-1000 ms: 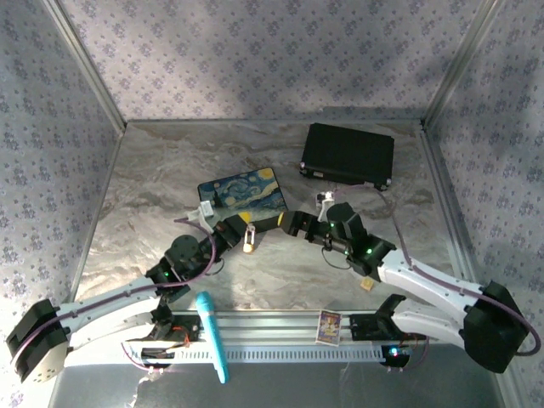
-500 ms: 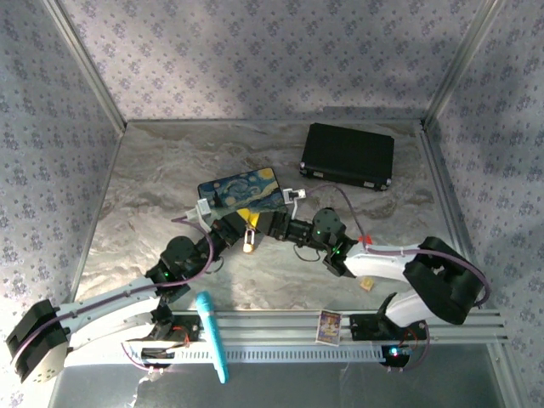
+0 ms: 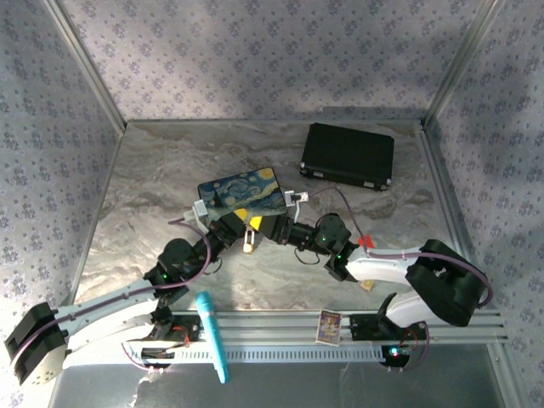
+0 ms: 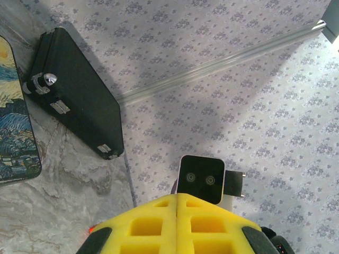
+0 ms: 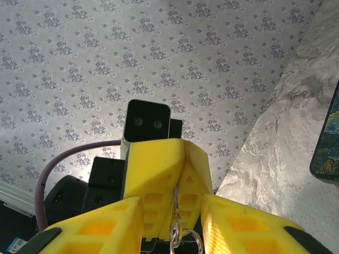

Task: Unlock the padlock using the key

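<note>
Teal pen (image 3: 212,336): from overhead I see it on the front rail, at 7 o'clock from where the two grippers meet.
Left gripper (image 4: 177,225): its wrist view shows me the yellow fingers pressed flat together with no gap.
Key (image 5: 175,211): the right wrist view adds a detail the left one hides. A thin silvery strip with a small ring sticks out of the left fingers' seam, pinched there. I take it for the key.
Padlock (image 3: 248,241): from overhead it is a small pale yellow piece at 6 o'clock, just beside the left fingertips. I cannot tell whether it hangs or lies on the table.
Right gripper (image 5: 172,203): its fingers are spread on either side of the key, and I can make out no contact.
Painted box (image 3: 242,191): at 12 o'clock from the grippers, flat on the table.
Black case (image 3: 348,155): at 2 o'clock. The left wrist view shows its silver latches.
Tan cube (image 3: 367,286): at 4 o'clock, beside the right arm.
</note>
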